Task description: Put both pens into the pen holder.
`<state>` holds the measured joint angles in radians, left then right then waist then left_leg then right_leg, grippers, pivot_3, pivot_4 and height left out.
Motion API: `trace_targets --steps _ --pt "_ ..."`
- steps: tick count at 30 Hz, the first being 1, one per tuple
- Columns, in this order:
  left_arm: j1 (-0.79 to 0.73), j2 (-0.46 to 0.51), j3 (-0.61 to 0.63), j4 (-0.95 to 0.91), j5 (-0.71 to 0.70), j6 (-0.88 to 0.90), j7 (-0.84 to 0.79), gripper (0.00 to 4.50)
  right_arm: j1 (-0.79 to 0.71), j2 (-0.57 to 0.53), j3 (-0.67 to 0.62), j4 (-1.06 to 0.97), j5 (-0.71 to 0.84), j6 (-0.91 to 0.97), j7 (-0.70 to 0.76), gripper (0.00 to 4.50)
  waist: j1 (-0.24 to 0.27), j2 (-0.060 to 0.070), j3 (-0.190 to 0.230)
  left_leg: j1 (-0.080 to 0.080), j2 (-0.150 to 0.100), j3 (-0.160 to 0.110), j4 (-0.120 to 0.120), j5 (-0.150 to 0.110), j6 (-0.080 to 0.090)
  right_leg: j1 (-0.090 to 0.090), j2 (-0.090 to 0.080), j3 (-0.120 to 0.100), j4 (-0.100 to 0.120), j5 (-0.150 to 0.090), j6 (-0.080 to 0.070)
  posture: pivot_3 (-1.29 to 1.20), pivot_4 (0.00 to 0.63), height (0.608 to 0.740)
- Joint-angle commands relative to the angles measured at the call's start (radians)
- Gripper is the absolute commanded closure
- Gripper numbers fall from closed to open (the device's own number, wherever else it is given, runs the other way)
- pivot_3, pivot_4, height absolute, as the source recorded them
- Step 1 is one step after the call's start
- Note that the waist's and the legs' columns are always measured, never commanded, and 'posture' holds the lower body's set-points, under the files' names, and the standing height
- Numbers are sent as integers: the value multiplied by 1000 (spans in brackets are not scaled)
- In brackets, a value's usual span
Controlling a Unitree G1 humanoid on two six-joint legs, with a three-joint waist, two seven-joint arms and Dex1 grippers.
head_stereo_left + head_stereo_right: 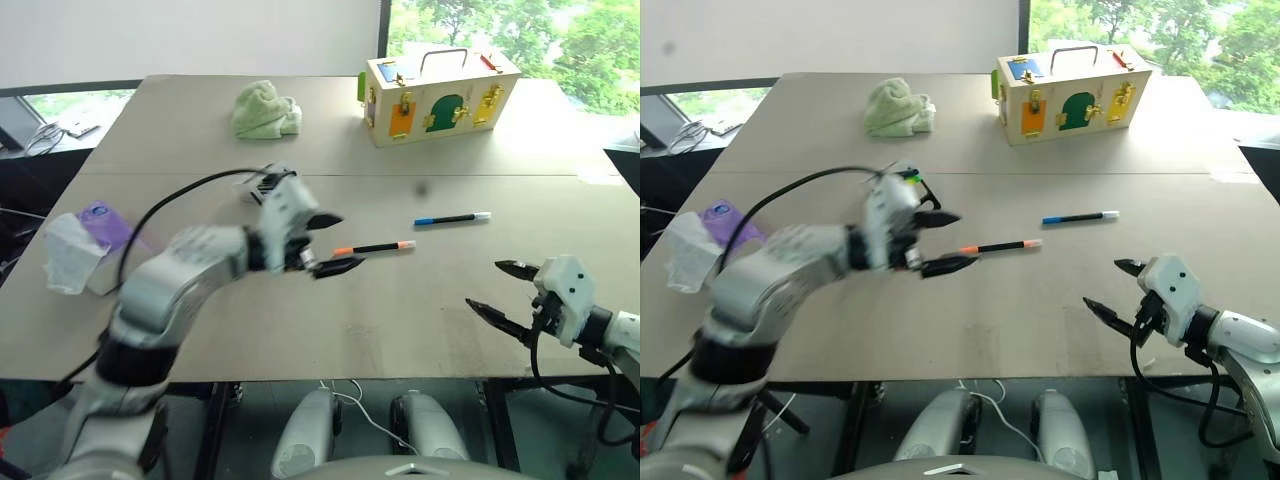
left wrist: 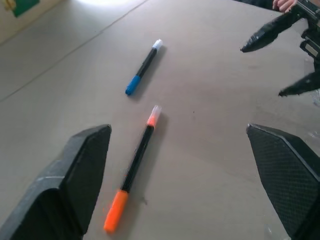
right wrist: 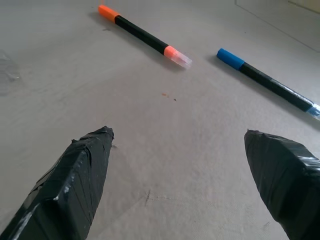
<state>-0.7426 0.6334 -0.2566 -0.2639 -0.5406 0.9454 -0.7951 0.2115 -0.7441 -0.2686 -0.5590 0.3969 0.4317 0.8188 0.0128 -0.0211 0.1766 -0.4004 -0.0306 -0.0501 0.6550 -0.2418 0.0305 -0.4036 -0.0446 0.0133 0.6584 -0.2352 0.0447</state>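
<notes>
Table [image 1: 420,300]: orange pen [image 1: 375,247], blue pen [image 1: 452,218] lying; no readable writing; both end effectors released.

I am holding the left gripper [image 1: 328,243] over the middle of the desk, its two black fingers spread wide and pointing forward to the right. The right gripper [image 1: 493,288] is hovering near the desk's front right edge, fingers also wide apart, gripping nothing.
</notes>
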Motion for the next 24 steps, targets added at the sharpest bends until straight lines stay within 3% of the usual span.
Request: trace_targets --steps 1,4,6,11,14,18,21,24 --pt "-263 -42 -227 215 118 141 -77 0 3 -13 -64 -50 18 20 -25 20 -5 0 0 0 0 1 0 0 0 0 0 0 0 0 0 0 150 740" --pt "-496 -155 -406 550 254 57 -197 0 14 -32 -100 -88 26 68 -47 20 -1 0 1 -1 -1 0 0 0 0 0 2 1 -1 -2 4 0 150 740" --pt "-592 -251 -493 788 367 -110 -256 0 35 -47 -126 -124 43 110 -47 20 -3 0 1 0 -1 1 0 0 0 0 2 2 -1 -4 5 0 150 740" --pt "-733 -496 -554 1285 551 -423 -371 0 108 -64 -214 -212 121 204 -37 20 -6 0 1 -6 0 2 -1 -1 2 -6 2 3 -1 -2 2 0 150 740" --pt "-749 -579 -564 1439 641 -534 -410 0 141 -49 -251 -247 123 207 -56 20 -8 0 1 -15 -1 2 1 -2 3 -14 1 3 -1 -2 2 0 150 740" --pt "-742 -634 -569 1544 761 -637 -407 0 159 -31 -249 -281 112 202 -92 20 -1 0 1 -14 -1 2 4 -3 6 -12 -1 2 -1 -3 4 0 150 740" --pt "-721 -647 -574 1574 830 -685 -426 743 151 -14 -230 -304 117 207 -125 0 -2 0 0 -14 -1 2 8 -4 7 -10 -1 2 0 -3 5 0 150 740" --pt "-703 -648 -560 1579 871 -714 -477 1955 146 -2 -207 -313 110 205 -149 0 -2 1 0 -14 -1 1 12 -5 8 -8 -1 1 1 -6 9 0 150 740"
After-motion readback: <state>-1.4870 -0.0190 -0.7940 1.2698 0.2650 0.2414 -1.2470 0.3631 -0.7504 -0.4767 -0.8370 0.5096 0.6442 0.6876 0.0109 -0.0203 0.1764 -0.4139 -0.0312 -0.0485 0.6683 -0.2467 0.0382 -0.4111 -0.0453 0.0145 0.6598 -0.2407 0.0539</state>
